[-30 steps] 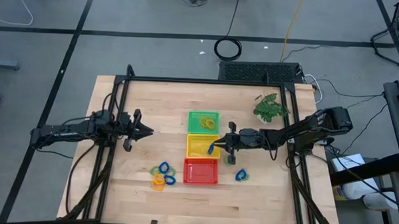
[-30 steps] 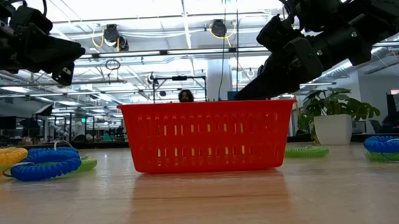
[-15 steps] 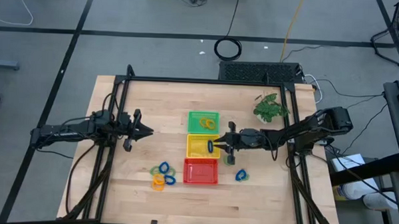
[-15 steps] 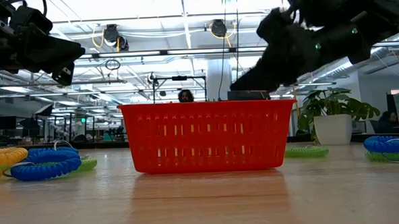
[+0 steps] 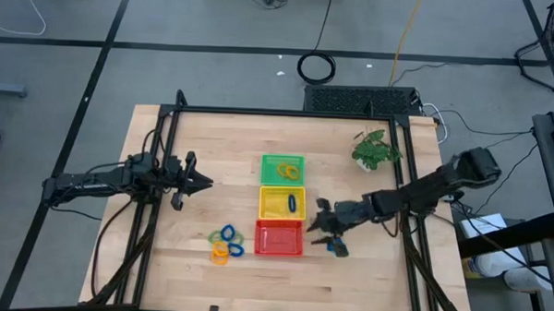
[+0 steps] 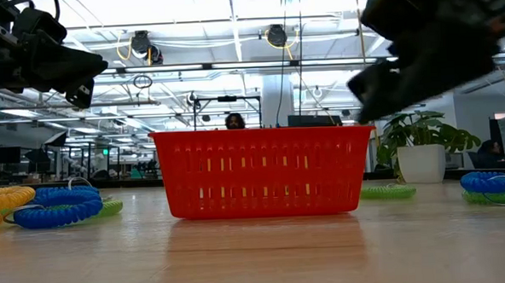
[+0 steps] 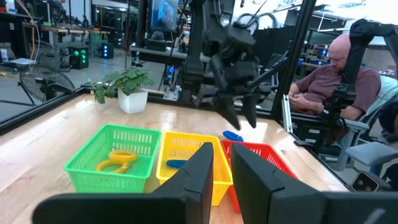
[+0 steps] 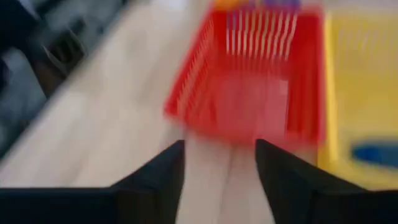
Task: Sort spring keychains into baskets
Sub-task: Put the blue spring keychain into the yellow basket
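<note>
Worktop (image 5: 212, 162): pale wood, lengthwise plank grain.
Green basket (image 5: 282, 169): bright green mesh; holds an orange-yellow keychain (image 5: 288, 172).
Yellow basket (image 5: 279, 203): yellow mesh, next to the green basket; holds a blue keychain (image 5: 292, 202).
Red basket (image 5: 279, 238): red mesh with vertical slots, on the yellow basket's other side.
Keychain cluster (image 5: 225, 243): blue, orange-yellow and green coils, beside the red basket.
Other keychains (image 5: 336, 246): blue and green, on the red basket's opposite side.
Left tool (image 5: 205, 181): black.
Right tool (image 5: 317, 222): black.
Plant (image 5: 375, 148): green leaves, white pot.
Frame rails (image 5: 288, 113): black.
Floor (image 5: 216, 43): grey, dark lines.
</note>
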